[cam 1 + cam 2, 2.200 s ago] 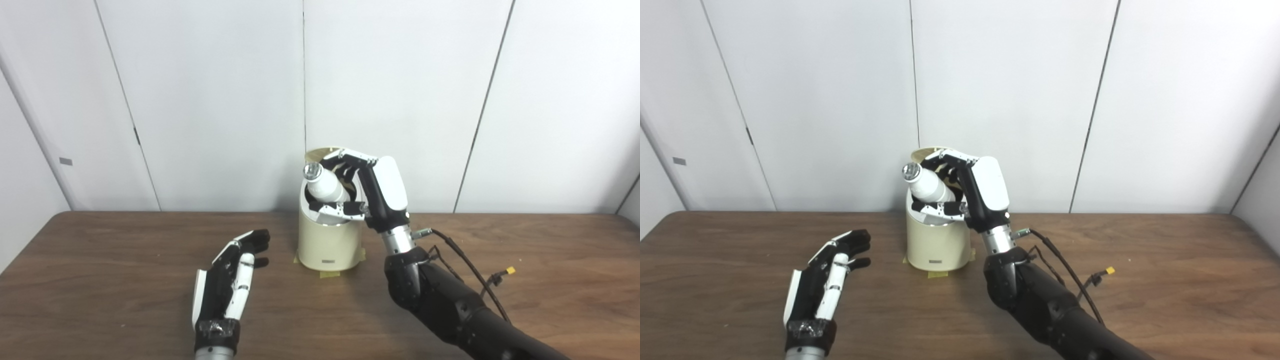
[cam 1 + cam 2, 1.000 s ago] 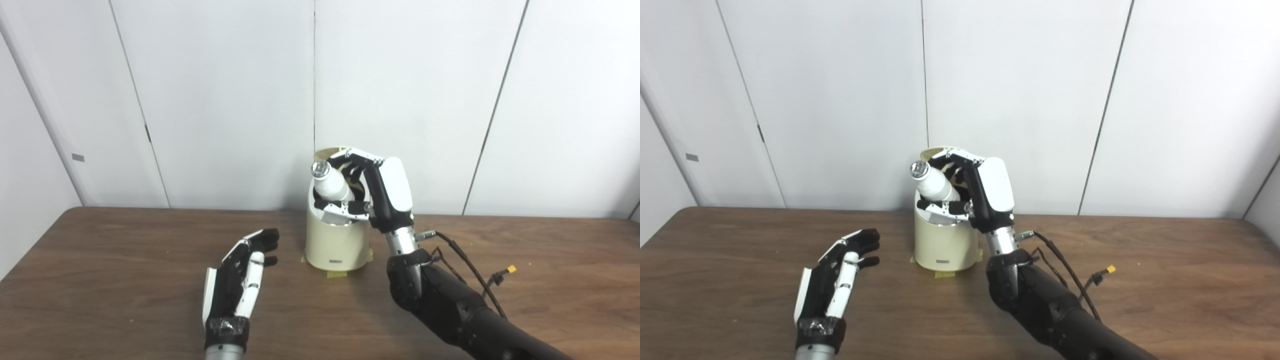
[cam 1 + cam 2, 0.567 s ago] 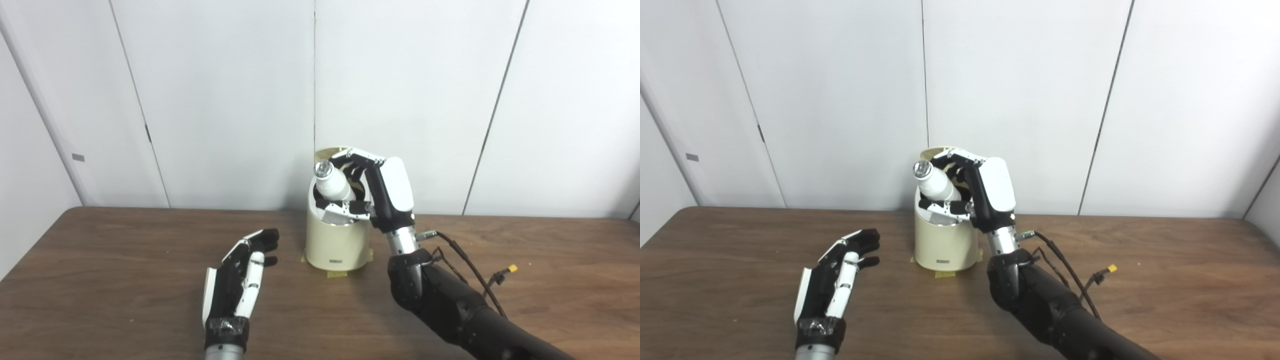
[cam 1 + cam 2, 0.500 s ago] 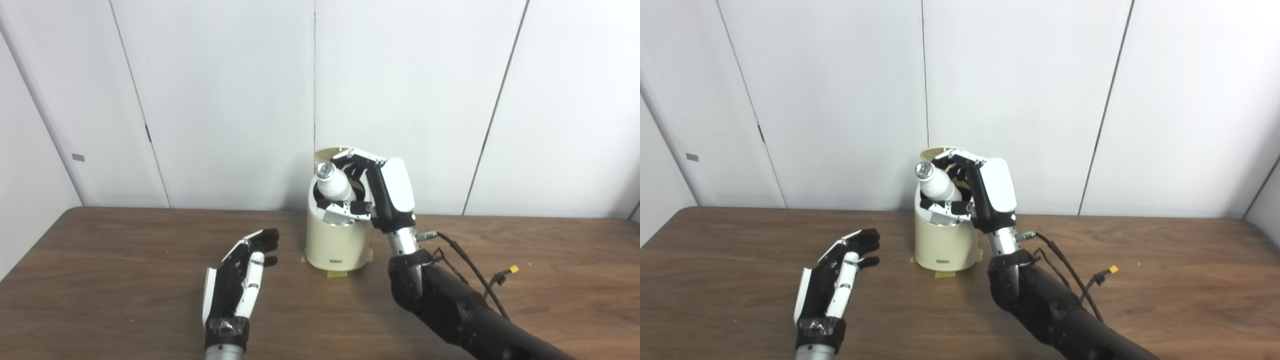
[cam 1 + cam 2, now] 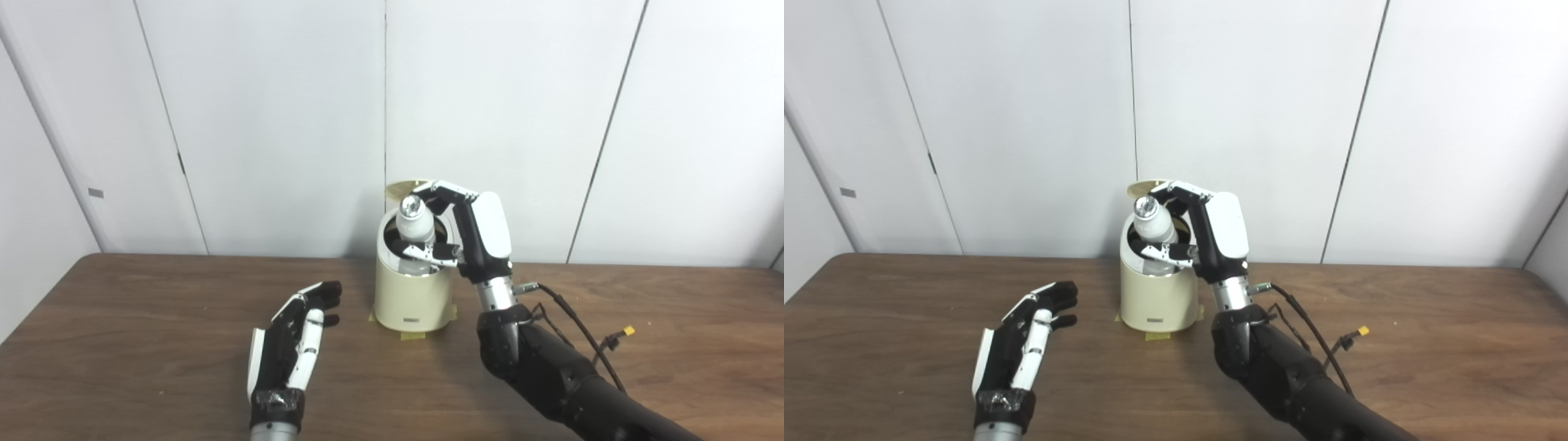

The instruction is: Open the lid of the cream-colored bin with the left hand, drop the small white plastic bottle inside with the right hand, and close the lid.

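The cream-colored bin [image 5: 409, 300] stands at the back middle of the table, its lid [image 5: 401, 185] tipped up behind the opening. The small white plastic bottle [image 5: 415, 228] stands nearly upright in the bin's mouth, silver cap up, its lower part below the rim. My right hand [image 5: 474, 236] is over the bin's right side, its fingers curled around the bottle; how firmly they grip it I cannot tell. My left hand [image 5: 289, 340] is held above the table left of the bin, fingers loosely curled, holding nothing.
Yellow tape [image 5: 411, 335] fixes the bin's base to the brown table [image 5: 153, 343]. Black cables with a yellow plug [image 5: 625, 332] trail from the right forearm onto the table. White wall panels stand close behind the bin.
The bottle has swung from leaning left to nearly upright in the bin's mouth. The right hand shifted slightly right. The left hand stayed put.
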{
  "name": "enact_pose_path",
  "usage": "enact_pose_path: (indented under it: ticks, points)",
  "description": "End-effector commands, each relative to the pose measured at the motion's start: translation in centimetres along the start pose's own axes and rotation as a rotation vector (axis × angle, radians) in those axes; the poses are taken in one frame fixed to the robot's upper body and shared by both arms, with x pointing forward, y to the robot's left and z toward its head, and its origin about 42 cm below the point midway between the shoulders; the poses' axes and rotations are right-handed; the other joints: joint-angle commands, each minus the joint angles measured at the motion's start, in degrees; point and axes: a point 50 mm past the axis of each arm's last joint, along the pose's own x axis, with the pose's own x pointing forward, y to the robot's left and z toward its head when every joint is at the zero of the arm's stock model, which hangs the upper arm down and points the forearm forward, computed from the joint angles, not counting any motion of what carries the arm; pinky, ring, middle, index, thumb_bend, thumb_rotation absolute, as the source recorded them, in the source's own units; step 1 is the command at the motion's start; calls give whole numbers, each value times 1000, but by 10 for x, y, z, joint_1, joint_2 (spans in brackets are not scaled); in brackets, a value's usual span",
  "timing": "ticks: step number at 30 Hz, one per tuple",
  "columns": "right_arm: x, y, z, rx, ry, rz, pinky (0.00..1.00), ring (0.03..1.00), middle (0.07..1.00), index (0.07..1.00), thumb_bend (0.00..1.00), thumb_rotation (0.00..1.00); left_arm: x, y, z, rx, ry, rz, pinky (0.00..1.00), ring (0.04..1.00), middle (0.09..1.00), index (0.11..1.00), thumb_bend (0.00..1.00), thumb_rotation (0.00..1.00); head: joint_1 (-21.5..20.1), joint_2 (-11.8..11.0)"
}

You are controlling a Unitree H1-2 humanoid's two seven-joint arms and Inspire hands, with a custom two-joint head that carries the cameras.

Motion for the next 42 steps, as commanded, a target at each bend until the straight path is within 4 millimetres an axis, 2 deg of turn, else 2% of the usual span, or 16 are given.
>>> enact_pose_path:
  ticks: [1,41,42]
  points:
    - [22,-6,11,35,-45,-41,393,434,507,505,518,0,5,-5,14,-13,-73,-13,705,772,754,719,205,681,1,1]
    - [18,-6,7,38,-20,-12,438,455,496,486,521,0,6,-4,15,-10,-81,-13,701,771,754,720,196,690,0,0]
    - [18,-6,7,38,-20,-13,442,499,494,486,527,0,7,-4,15,-11,-81,-13,699,770,753,718,195,688,0,0]
